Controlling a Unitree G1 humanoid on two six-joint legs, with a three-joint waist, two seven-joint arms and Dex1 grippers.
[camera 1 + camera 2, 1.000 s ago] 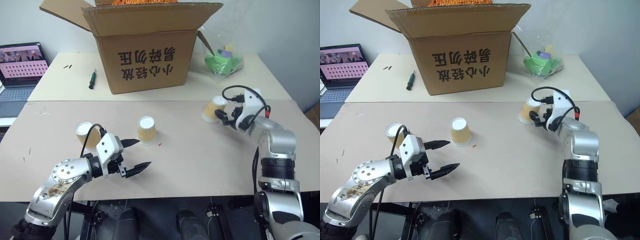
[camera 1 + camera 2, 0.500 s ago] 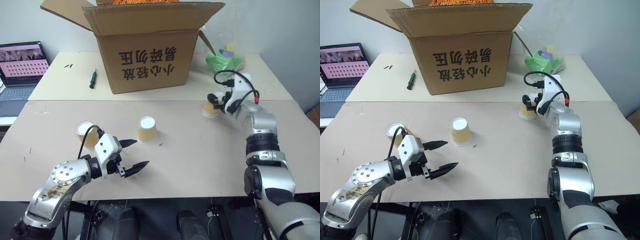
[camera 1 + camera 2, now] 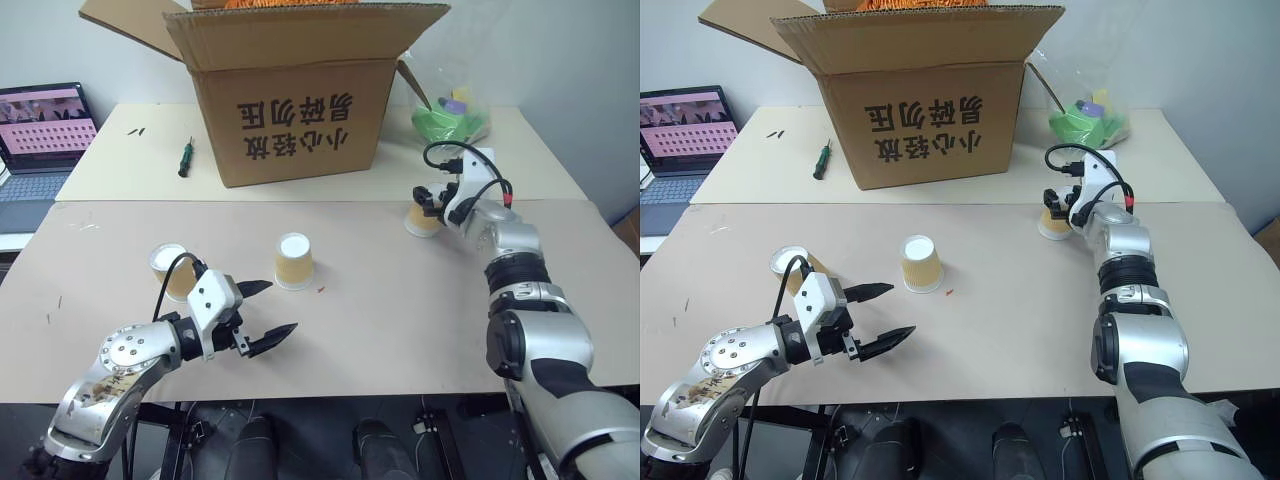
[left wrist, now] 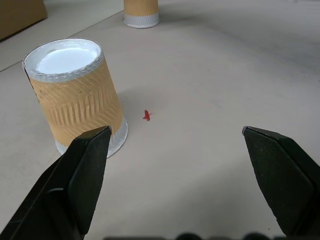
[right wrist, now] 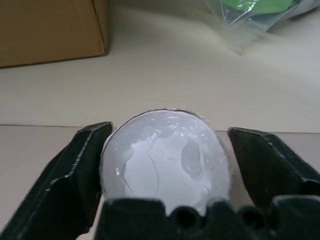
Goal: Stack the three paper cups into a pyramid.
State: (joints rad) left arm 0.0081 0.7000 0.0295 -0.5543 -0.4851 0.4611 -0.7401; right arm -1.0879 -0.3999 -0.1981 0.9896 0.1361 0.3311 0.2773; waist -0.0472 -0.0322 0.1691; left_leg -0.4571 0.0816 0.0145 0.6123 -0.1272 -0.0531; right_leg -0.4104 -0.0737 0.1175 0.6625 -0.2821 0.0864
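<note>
Head views, right gripper (image 3: pixel 432 203): it is reaching out to the far right cup (image 3: pixel 421 220), which is standing upside down on the tan table (image 3: pixel 400 330); its black fingers are sitting either side of the cup's upper part.
Head views, left gripper (image 3: pixel 268 312): it is hovering low over the near table with its jaws spread wide and nothing between them.
Head views, middle cup (image 3: pixel 294 260): it is standing upside down just ahead of the left gripper, white base up.
Head views, left cup (image 3: pixel 170 270): it is standing beside the left gripper's wrist, apart from the other two.
Head views, cardboard box (image 3: pixel 290 95): it is sitting well beyond both grippers, flaps open, with eight large black Chinese characters printed upside down on its front.
Head views, screwdriver (image 3: pixel 184 158): it is lying left of the box.
Head views, laptop (image 3: pixel 40 130): it is standing open at the far left edge.
Head views, plastic bag (image 3: pixel 450 118): it is lying just beyond the right gripper, with green things inside.
Left wrist view: the middle cup (image 4: pixel 77 97) is standing close ahead of one open finger (image 4: pixel 82 175), not touching it; a red speck (image 4: pixel 146 116) is lying beside it.
Right wrist view: the two fingers (image 5: pixel 85 165) are flanking the far right cup's white base (image 5: pixel 165 160), closing in against its sides.
</note>
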